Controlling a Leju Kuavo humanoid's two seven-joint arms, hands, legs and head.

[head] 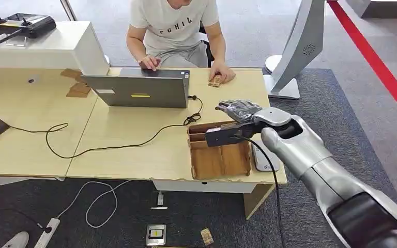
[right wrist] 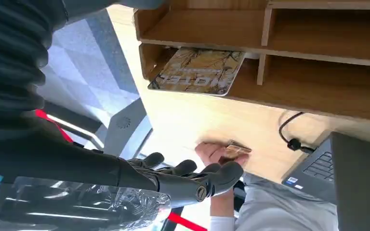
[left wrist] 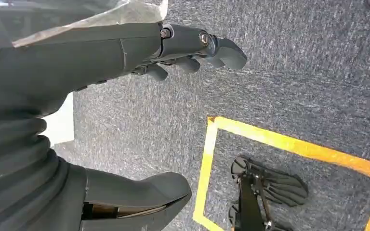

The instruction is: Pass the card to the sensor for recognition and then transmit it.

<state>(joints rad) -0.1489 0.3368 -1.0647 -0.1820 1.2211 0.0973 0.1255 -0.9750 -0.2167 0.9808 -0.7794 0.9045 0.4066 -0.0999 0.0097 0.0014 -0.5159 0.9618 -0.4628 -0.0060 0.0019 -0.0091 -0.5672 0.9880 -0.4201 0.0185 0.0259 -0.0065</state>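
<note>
Wooden tray (right wrist: 318, 57) holds a card (right wrist: 200, 71), seemingly printed "HOTEL"

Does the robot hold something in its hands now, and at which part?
Nothing is held. The right hand hovers above the wooden tray with fingers apart; the card lies in it. The left hand hangs empty.

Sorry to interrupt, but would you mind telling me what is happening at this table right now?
The robot's right hand hovers with fingers apart above a wooden tray at the table's near edge. A patterned card leans in one of its compartments. Across the table, a person sits at a laptop with one hand on another card. The left hand hangs over the carpet.
</note>
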